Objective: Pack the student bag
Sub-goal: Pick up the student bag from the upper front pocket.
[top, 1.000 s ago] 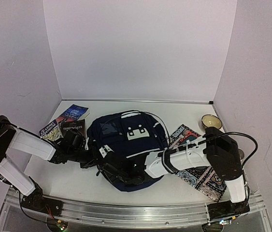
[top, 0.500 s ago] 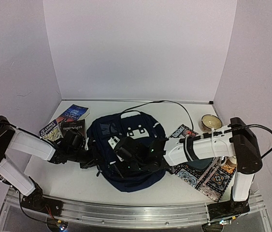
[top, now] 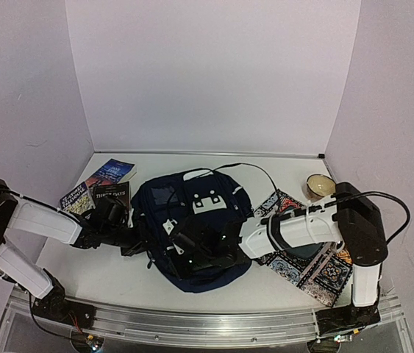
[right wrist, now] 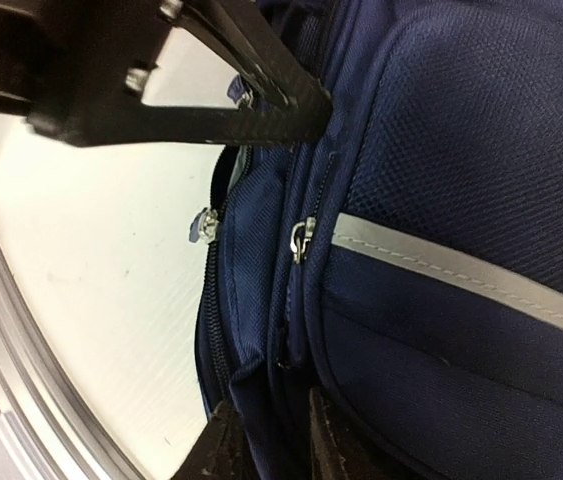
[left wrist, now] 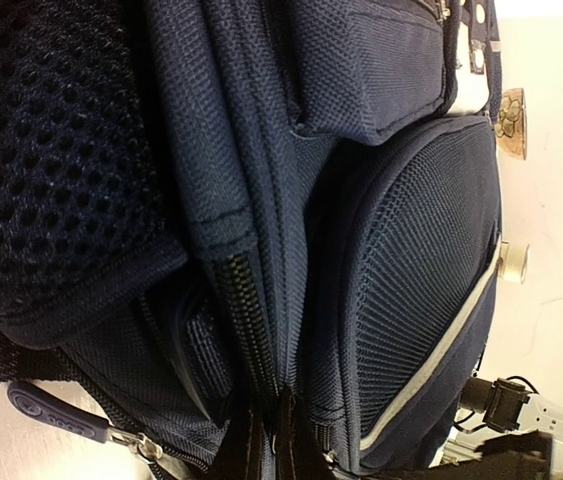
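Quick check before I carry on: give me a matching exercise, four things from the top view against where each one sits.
Things:
1. student bag
2. books
3. patterned mat
4. bowl

Places:
A. far right, beyond the mat
B. middle of the scene
C. far left, beside the bag
D. just right of the bag, running toward the near edge

Pairs: 1-B; 2-C; 3-D; 4-A
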Controlling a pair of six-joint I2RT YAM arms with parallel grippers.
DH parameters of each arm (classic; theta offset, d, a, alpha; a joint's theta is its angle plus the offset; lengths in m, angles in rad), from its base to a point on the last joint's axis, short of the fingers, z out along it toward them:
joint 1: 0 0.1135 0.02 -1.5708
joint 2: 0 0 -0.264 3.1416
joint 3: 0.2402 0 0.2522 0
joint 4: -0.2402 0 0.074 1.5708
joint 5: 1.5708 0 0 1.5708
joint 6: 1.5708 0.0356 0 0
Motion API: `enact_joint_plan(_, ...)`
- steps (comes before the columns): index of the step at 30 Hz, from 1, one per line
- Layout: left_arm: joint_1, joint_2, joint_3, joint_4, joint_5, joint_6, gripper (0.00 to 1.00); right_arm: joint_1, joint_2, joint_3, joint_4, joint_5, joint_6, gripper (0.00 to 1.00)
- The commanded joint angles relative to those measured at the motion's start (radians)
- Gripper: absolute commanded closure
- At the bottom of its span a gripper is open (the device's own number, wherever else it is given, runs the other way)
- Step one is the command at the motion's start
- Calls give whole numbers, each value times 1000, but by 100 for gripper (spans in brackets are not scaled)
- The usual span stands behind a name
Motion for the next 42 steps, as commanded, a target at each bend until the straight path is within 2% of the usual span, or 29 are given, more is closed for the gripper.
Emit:
enact_joint_plan(1, -4, -46, 2, 4, 36, -4, 100, -21, 24, -2, 52, -6, 80, 74)
enact_joint_plan(7, -9, -57, 0, 4, 40, -12, 100, -39, 50, 6, 109, -16, 93, 74)
enact_joint_plan(22, -43, -107, -8, 4, 25, -31, 100, -58, 73, 31, 129, 96, 164, 73)
enact_joint_plan(29, -74, -122, -10, 4, -1, -28, 100, -69, 58, 19, 142, 117, 215, 77)
enact_joint_plan(37, -101, -140, -33, 3, -20, -22, 100, -97, 9, -29, 218, 72, 275, 71)
enact_joint_plan(42, -103, -161, -48, 4, -33, -22, 100, -113, -13, -47, 248, 79, 299, 77)
